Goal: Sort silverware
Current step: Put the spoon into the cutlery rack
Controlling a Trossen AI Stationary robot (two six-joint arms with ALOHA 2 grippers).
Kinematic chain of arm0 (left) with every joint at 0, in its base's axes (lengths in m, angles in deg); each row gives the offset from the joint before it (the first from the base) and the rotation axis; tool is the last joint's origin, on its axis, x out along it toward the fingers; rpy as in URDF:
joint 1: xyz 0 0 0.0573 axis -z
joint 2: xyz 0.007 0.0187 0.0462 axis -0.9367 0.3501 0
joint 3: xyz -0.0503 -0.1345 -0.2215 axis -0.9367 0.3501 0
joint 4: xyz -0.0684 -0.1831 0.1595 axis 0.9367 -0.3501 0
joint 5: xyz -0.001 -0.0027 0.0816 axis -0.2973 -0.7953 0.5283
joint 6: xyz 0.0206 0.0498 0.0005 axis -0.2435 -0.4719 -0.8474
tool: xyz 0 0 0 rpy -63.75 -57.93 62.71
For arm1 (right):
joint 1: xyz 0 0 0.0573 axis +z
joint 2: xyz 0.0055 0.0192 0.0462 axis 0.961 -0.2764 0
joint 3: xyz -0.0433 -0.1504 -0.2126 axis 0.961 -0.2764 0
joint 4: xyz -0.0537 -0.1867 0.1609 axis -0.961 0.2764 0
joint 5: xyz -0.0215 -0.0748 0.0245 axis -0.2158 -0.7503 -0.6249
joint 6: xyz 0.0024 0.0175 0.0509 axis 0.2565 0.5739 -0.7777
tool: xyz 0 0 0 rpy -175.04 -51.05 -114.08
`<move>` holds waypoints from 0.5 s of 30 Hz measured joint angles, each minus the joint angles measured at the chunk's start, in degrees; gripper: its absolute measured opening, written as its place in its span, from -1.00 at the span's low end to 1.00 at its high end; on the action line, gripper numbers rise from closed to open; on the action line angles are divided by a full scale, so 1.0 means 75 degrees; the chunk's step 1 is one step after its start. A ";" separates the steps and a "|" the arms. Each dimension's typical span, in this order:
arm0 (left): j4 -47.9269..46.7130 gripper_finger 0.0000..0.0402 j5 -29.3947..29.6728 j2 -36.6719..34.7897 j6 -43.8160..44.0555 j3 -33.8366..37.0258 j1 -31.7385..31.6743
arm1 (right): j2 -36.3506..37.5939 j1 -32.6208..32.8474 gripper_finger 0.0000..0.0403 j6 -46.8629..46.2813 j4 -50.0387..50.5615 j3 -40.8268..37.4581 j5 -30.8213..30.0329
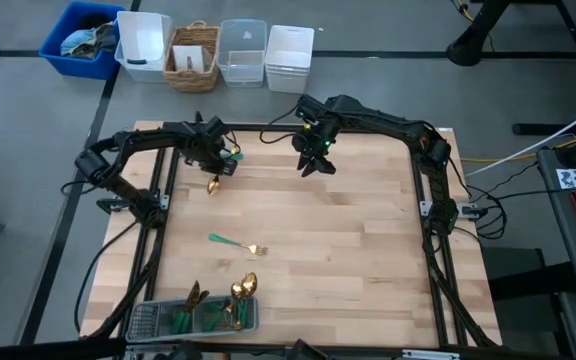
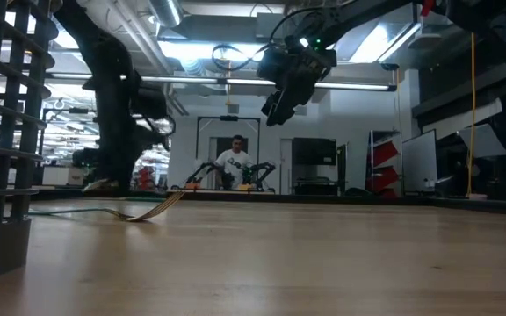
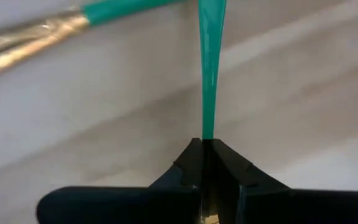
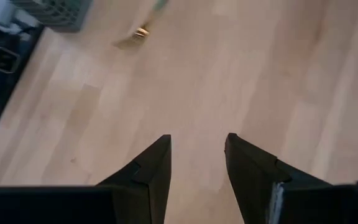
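My left gripper (image 1: 224, 157) (image 3: 206, 147) is over the table's far left part, shut on a piece of silverware with a slim teal handle and a gold head (image 1: 213, 185) that looks like a spoon. My right gripper (image 1: 318, 165) (image 4: 197, 155) (image 2: 275, 110) hangs open above the far middle of the table and touches nothing. A gold fork with a teal handle (image 1: 238, 244) (image 2: 148, 211) lies flat on the wood mid-table. Several more pieces (image 1: 236, 298) stick up out of the grey mesh tray (image 1: 143, 320) at the near edge. My left gripper pinches the spoon's teal handle (image 3: 206, 127) between its two fingers. The handle runs straight on out from the fingertips, along the line of the fingers. The gold head points toward the table's near side and sits low; whether it touches the wood I cannot tell.
Beyond the far edge stand a blue bin (image 1: 83, 35), white and clear bins (image 1: 290, 55) and a wicker basket (image 1: 193, 55). Bare wood lies between the fork and the table's right side. A person (image 2: 235, 162) shows far back in the room.
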 joint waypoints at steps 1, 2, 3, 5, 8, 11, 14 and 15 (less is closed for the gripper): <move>-0.0063 -0.97 -0.0254 -0.0125 0.0000 0.0000 -0.0004 | 0.0000 0.0040 -0.26 0.0114 0.0019 0.0000 0.0146; -0.0111 -0.96 -0.0525 -0.0245 0.0003 -0.0002 -0.0011 | 0.0000 0.0048 -0.26 0.0192 0.0017 0.0000 0.0250; -0.0164 -0.95 -0.0802 -0.0359 0.0003 -0.0003 -0.0015 | 0.0000 0.0079 -0.26 0.0308 0.0011 0.0000 0.0351; -0.0328 -0.95 -0.1475 -0.0620 0.0005 -0.0003 -0.0012 | 0.0003 0.0173 -0.26 0.0501 -0.0004 0.0000 0.0477; -0.0538 -0.96 -0.2585 -0.0990 0.0080 -0.0012 -0.0003 | 0.0003 0.0391 -0.26 0.0790 -0.0017 0.0000 0.0552; -0.0704 -0.97 -0.3639 -0.1324 0.0092 -0.0015 -0.0006 | 0.0003 0.0668 -0.26 0.1038 -0.0155 0.0000 0.0533; -0.0816 -0.95 -0.4251 -0.1557 0.0105 -0.0015 0.0020 | 0.0003 0.0996 -0.26 0.1125 -0.0492 0.0000 0.0225; -0.0865 -0.95 -0.4369 -0.1624 0.0099 -0.0015 0.0038 | 0.0003 0.1120 -0.26 0.1128 -0.0659 0.0000 0.0014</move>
